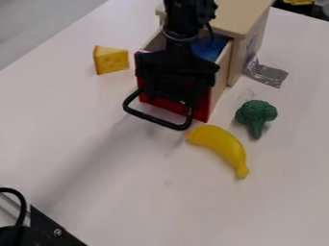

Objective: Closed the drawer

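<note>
Counter: pale, smooth and matte [77,144], spread under and around the jaws.
Dark hardware: angular black piece with a round screw head [55,223], well apart from the jaws, far to their lower left, a looped black cable [23,206] beside it.
Cheese wedge: yellow-orange, pitted with shallow holes [110,60], left of the jaws and apart from them.
Handle: rounded black bar [154,118], bent into a wide U, just below the jaws.
Drawer: red front [202,103] and light wooden side, pulled out of its cabinet, directly behind and around the jaws.
Jaws: on the black gripper [177,86], hanging over the drawer front; whether they are released or clenched I cannot tell.
Blue surface: inside the drawer [208,48], upper right of the jaws.
Banana: smooth, curved, yellow [221,144], lower right of the jaws.
Cabinet: boxy pale wood [241,17], above and right of the jaws.
Broccoli: dark green, bumpy head on a tapered stalk [256,113], right of the jaws.
Foil: crinkled, shiny silver [270,74], farther right of the jaws.
</note>
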Controlling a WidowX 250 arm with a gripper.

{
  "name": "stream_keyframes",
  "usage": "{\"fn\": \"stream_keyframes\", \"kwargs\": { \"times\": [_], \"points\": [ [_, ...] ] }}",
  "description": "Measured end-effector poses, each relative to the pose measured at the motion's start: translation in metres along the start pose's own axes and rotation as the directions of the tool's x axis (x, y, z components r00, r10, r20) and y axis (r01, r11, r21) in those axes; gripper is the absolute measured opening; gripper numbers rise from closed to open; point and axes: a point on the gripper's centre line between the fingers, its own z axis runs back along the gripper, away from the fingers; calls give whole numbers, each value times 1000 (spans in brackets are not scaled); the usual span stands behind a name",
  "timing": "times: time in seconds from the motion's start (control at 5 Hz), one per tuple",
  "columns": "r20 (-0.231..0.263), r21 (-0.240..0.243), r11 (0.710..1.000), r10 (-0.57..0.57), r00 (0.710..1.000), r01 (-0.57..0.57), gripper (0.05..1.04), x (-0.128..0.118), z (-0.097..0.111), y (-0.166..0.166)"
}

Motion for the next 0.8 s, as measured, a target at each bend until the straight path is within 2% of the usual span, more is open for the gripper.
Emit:
{"fn": "stream_keyframes", "kwargs": {
  "times": [0.2, 0.4, 0.8],
  "points": [
    [35, 1, 1000, 24, 999, -24, 999, 21, -2, -7],
    [49, 4, 1000, 27, 998, -27, 999, 33, -4, -13],
    [80, 17, 1000, 20, 997, -21, 999, 44, -5, -18]
  ]
}}
